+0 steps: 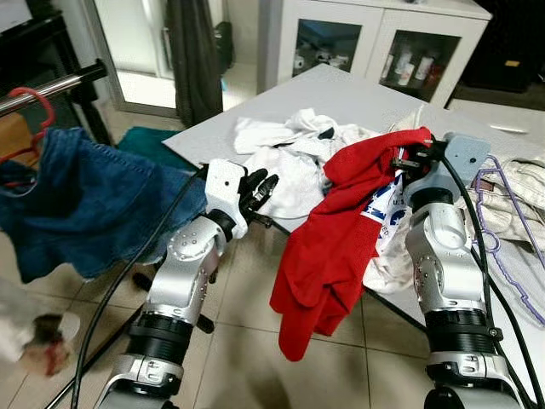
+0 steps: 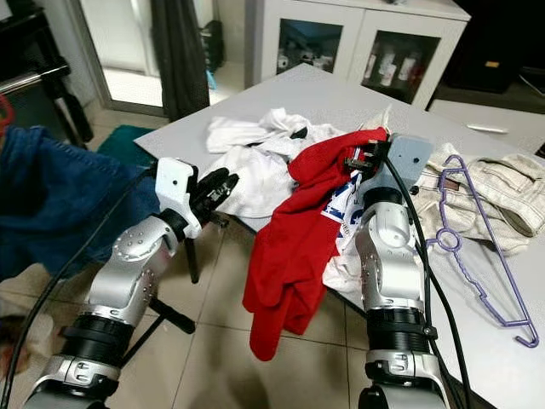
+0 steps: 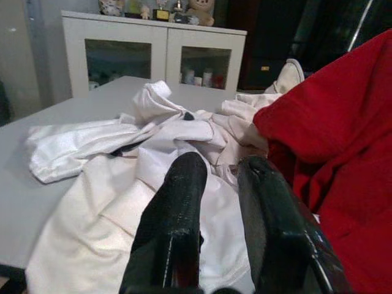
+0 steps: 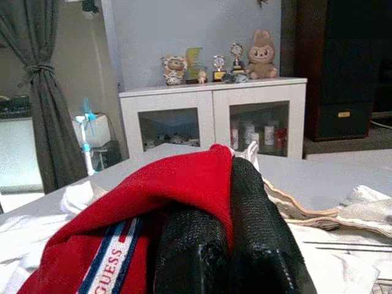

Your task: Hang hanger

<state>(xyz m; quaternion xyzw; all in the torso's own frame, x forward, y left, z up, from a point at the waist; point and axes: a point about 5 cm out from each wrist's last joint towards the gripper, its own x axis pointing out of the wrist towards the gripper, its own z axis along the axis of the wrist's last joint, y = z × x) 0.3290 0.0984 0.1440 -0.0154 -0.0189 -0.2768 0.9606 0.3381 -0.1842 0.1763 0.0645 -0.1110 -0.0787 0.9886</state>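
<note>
Right gripper (image 2: 364, 162) clamped on the red shirt (image 2: 294, 247), which drapes off the table (image 2: 341, 98) edge; left gripper (image 1: 260, 189) slightly parted, holding nothing, near the white clothes (image 1: 285, 162); purple hanger (image 2: 477, 256) lies on the table beside the right arm.

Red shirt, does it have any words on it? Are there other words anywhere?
"GUESS": red letters on the striped band of the red shirt, held in the right claw.
Bottle labels in the white cabinet: too small to read.
Print on the trophies: too small to read.
</note>
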